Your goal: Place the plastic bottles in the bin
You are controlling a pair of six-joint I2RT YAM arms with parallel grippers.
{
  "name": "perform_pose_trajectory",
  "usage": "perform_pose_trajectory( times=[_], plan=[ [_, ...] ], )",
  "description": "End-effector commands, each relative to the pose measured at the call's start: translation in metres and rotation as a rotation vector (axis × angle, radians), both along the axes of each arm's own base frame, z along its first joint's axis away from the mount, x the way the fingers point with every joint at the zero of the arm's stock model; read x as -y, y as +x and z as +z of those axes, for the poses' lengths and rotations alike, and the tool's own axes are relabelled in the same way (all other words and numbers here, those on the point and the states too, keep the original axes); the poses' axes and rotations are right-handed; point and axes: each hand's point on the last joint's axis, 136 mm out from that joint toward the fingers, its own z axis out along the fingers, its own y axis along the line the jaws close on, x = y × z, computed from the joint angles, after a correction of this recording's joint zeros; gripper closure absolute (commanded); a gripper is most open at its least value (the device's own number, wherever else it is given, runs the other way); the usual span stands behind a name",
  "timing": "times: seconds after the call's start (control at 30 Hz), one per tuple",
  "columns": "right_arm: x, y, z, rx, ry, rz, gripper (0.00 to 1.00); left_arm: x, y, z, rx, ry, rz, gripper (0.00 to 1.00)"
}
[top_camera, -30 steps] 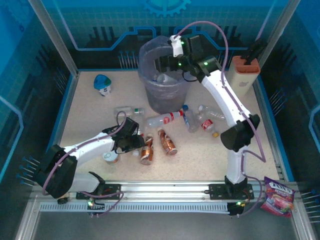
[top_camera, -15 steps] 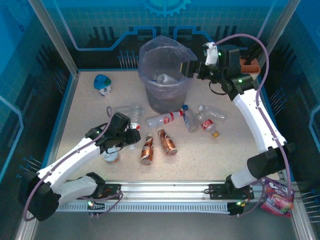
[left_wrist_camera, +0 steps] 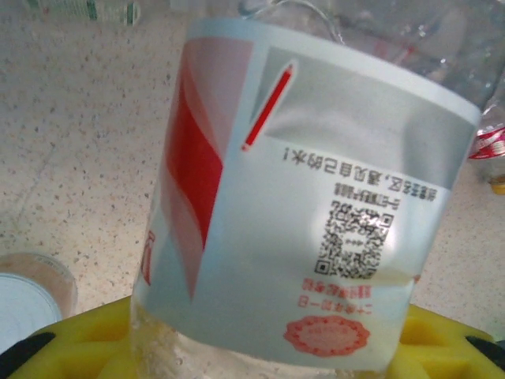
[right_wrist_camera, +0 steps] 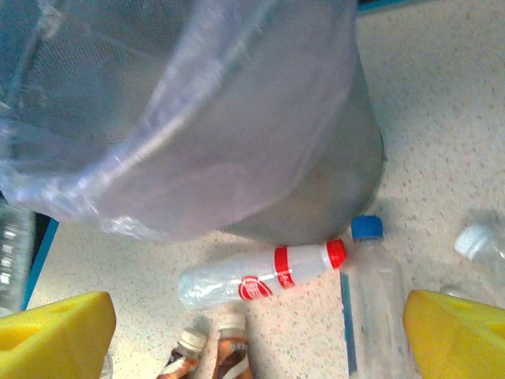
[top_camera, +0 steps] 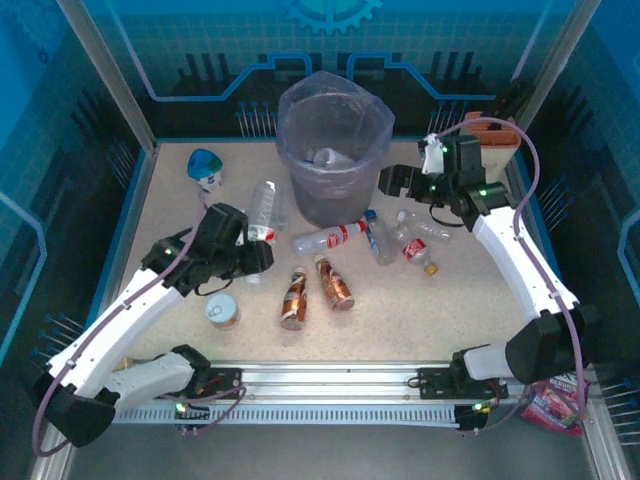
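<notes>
My left gripper (top_camera: 254, 252) is shut on a clear plastic bottle with a red and white label (top_camera: 263, 208), held off the table to the left of the bin. In the left wrist view that bottle (left_wrist_camera: 316, 205) stands between the yellow fingers (left_wrist_camera: 87, 341). The bin (top_camera: 333, 190), a grey bucket lined with a purplish bag, holds a clear bottle (top_camera: 325, 157). My right gripper (top_camera: 392, 182) hangs open beside the bin's right wall (right_wrist_camera: 316, 181). Below it lie a red-capped bottle (right_wrist_camera: 260, 280), a blue-capped one (right_wrist_camera: 371, 292) and two copper-brown ones (top_camera: 293, 298) (top_camera: 336, 284).
A short tin (top_camera: 223, 311) stands near my left forearm. A white object with a blue top (top_camera: 205, 168) sits at the back left and a beige block with an orange top (top_camera: 490, 142) at the back right. More clear bottles (top_camera: 420, 238) lie under my right arm.
My left gripper closed on the labelled bottle and raised it almost straight up. My right arm swung from over the bin to its right side and came lower.
</notes>
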Motion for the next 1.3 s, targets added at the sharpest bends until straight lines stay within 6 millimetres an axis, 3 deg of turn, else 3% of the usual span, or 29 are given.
perform_pose_trajectory(
  times=[0.0, 0.23, 0.37, 0.47, 0.67, 0.93, 1.27],
  plan=[
    [0.015, -0.015, -0.011, -0.03, 0.001, -0.045, 0.06, -0.003, 0.0, 0.032, 0.057, 0.043, -0.062, 0.77],
    [0.04, -0.044, -0.047, -0.113, -0.004, -0.126, 0.05, 0.002, 0.019, 0.091, 0.167, 0.096, -0.15, 0.82],
    [0.041, -0.067, -0.069, -0.16, 0.002, -0.113, 0.06, 0.013, 0.039, 0.119, 0.234, 0.119, -0.207, 0.86],
    [0.043, -0.083, -0.087, -0.206, 0.001, -0.117, 0.06, 0.023, 0.055, 0.129, 0.252, 0.152, -0.262, 0.92],
    [0.04, -0.116, -0.12, -0.303, 0.035, -0.109, 0.06, 0.041, 0.095, 0.136, 0.263, 0.186, -0.346, 0.95],
    [0.035, -0.152, -0.144, -0.381, 0.068, -0.096, 0.07, 0.065, 0.15, 0.134, 0.244, 0.193, -0.403, 0.96],
    [0.022, -0.174, -0.166, -0.436, 0.075, -0.078, 0.07, 0.075, 0.21, 0.123, 0.268, 0.2, -0.425, 0.96]
  ],
)
